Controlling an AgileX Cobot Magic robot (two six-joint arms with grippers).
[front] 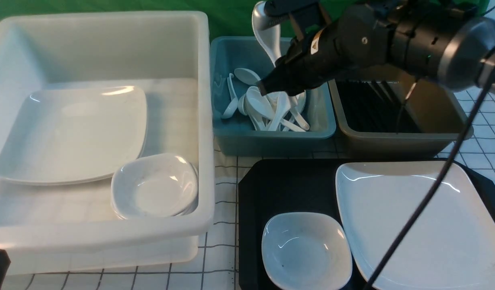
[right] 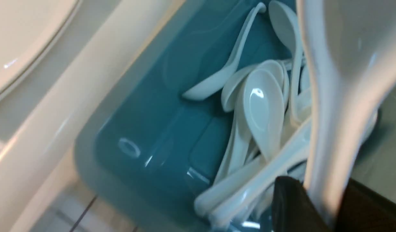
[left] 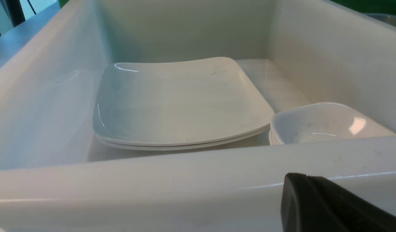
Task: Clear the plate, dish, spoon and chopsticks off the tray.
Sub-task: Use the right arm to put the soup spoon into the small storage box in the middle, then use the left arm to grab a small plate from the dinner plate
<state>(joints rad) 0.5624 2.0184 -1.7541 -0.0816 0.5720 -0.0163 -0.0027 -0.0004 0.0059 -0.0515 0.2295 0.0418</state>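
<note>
Dish (front: 306, 250), small, deep and glossy white, is seen nearest, set on the front left part of the tray (front: 287, 185). Just to its right on the same black tray, the plate (front: 420, 225) is laid flat, wide and shallow. Its rim is just beside the dish, and whether they touch cannot be told. The tray is set on a tabletop (front: 225, 189) covered in a white cloth with a dark grid.

At the near left, the left tool (left: 326, 206) is glimpsed as one black finger just outside the front wall of a large white bin (front: 110, 237); whether it is spread or closed cannot be told. Inside that bin, stacked plates (front: 74, 133) are laid at the left, and stacked small dishes (front: 154, 187) are set just beside them at the front right corner.

Farther back, a teal bin (front: 271, 141) is placed beyond the tray, with a heap of white spoons (front: 259, 105) piled in it. A brown bin (front: 392, 143) is set just beside it on the right, with long black sticks (front: 372, 106) lined along its floor.

Above the teal bin, the spoon (front: 267, 34) is in the air, handle down and bowl up, its handle between the opening fingers of the right tool (right: 323, 206).
</note>
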